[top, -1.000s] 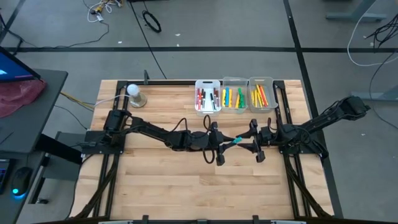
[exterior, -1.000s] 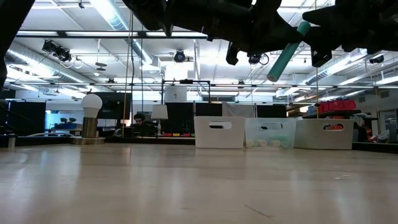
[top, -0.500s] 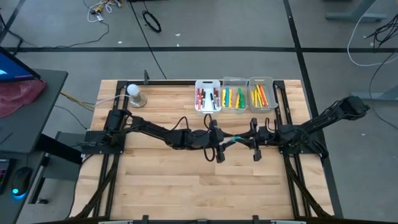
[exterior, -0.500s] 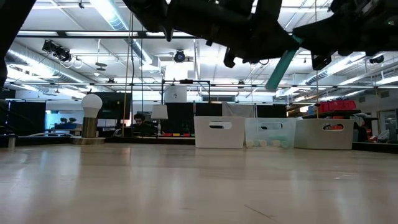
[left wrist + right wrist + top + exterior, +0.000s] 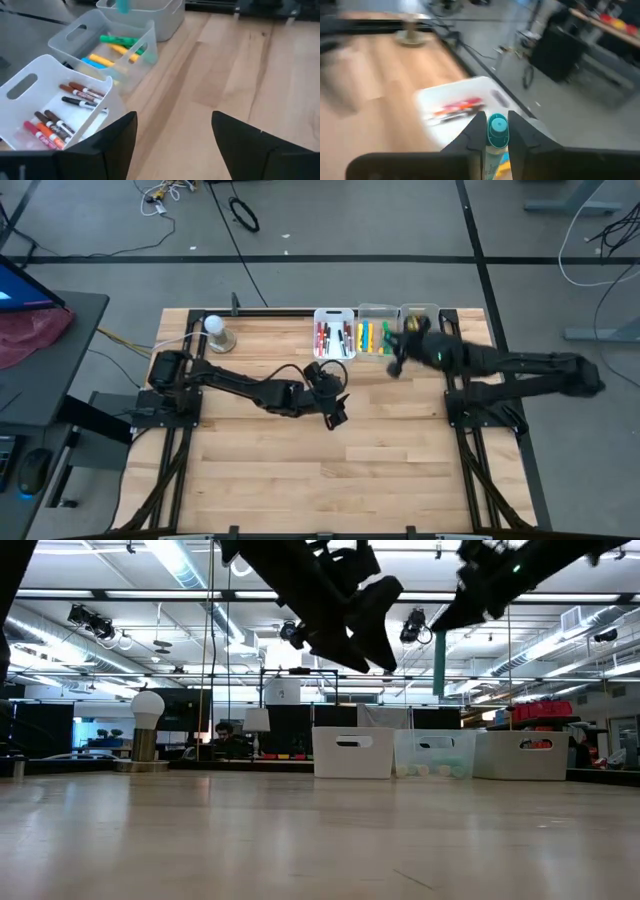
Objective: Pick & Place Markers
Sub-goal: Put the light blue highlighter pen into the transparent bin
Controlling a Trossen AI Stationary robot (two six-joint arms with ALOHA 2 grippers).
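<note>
A teal marker (image 5: 438, 665) hangs upright above the bins at the table's far edge, about over the clear middle bin (image 5: 375, 330). My right gripper (image 5: 396, 358) is shut on it. The white bin (image 5: 334, 333) holds red and brown markers (image 5: 55, 127). The middle bin holds yellow and green markers (image 5: 117, 44). The right bin (image 5: 421, 313) is partly hidden by my right arm. My left gripper (image 5: 332, 408) stands open above the table's middle, near side of the white bin, with nothing between its fingers (image 5: 112, 137). My right gripper pinches the teal marker's upper end (image 5: 497, 131) between its two fingers. The fingers point more sideways than down, across the marker. The marker hangs upright below them (image 5: 438, 675), clear of the bins and the table.
A white ball lamp on a round base (image 5: 218, 332) stands at the far left of the table. Bare wood lies across the table's near half (image 5: 320, 480). A person sits in the room beyond the table (image 5: 226, 735).
The teal marker has passed from my left gripper to my right one. My right gripper has carried it from the table's middle toward the far edge, over the bins, and it has turned from slanting to upright. My left gripper has let go and drawn back a little toward the left.
</note>
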